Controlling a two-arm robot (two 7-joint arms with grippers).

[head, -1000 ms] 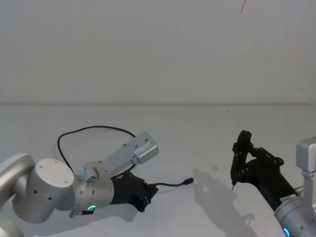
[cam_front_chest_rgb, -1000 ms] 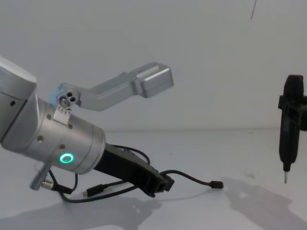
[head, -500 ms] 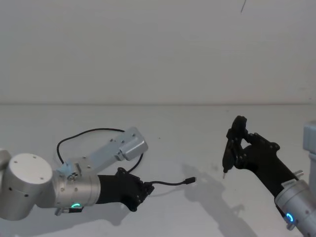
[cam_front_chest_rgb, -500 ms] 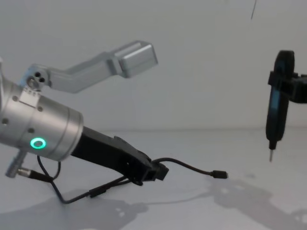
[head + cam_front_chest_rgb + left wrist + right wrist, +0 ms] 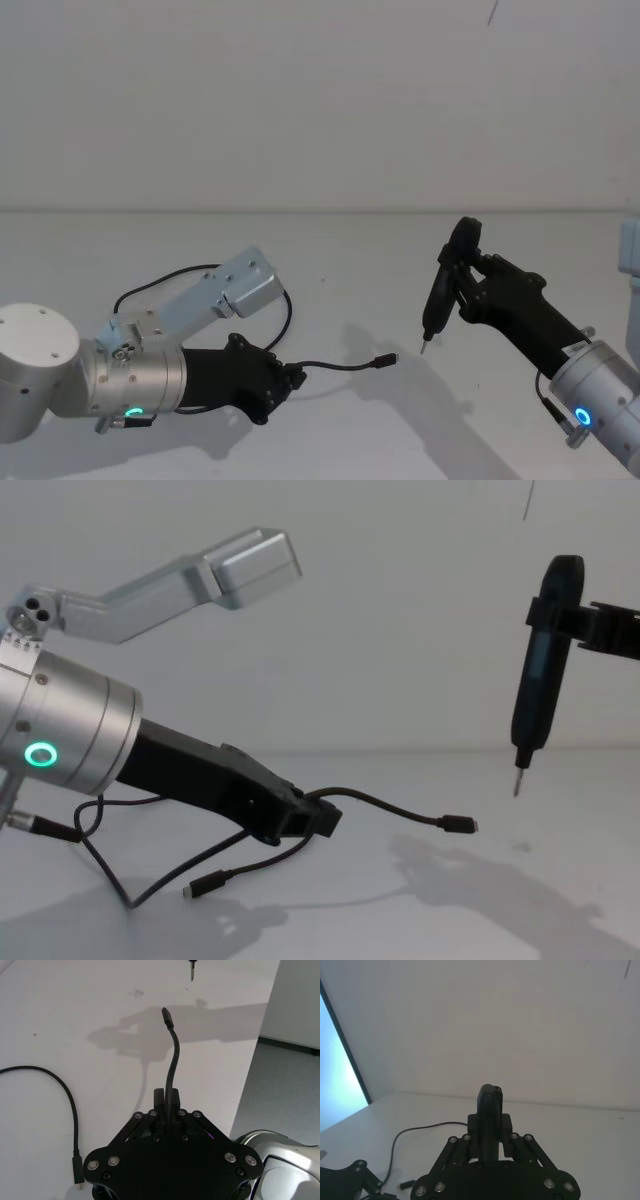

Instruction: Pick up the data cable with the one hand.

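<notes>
Since one second ago, the left gripper (image 5: 294,378) (image 5: 322,820) has been drawing back toward 10 o'clock in the head view and rising in the chest view. It is taking the data cable (image 5: 340,366) (image 5: 390,806) up with it. The right gripper (image 5: 468,285) has meanwhile been swinging inward toward the centre.

The data cable is being pinched between the closed fingers of the left gripper (image 5: 167,1097). A short length is projecting from the fingertips toward 3 o'clock and ending in a free plug (image 5: 457,825) that is hanging clear of the tabletop (image 5: 420,920). The remainder is trailing back under the arm, looping toward 10 o'clock in the head view. Its second plug (image 5: 203,888) is hanging low at 7 o'clock from the gripper; contact with the tabletop cannot be told.

The right gripper (image 5: 492,1127) is clamping a pen-shaped tool (image 5: 440,295) (image 5: 538,670). The tool is standing nearly upright, its metal tip pointing to 6 o'clock above the tabletop. That tip is hovering near the free plug, at 2 o'clock from it in the chest view, and is not touching it.
</notes>
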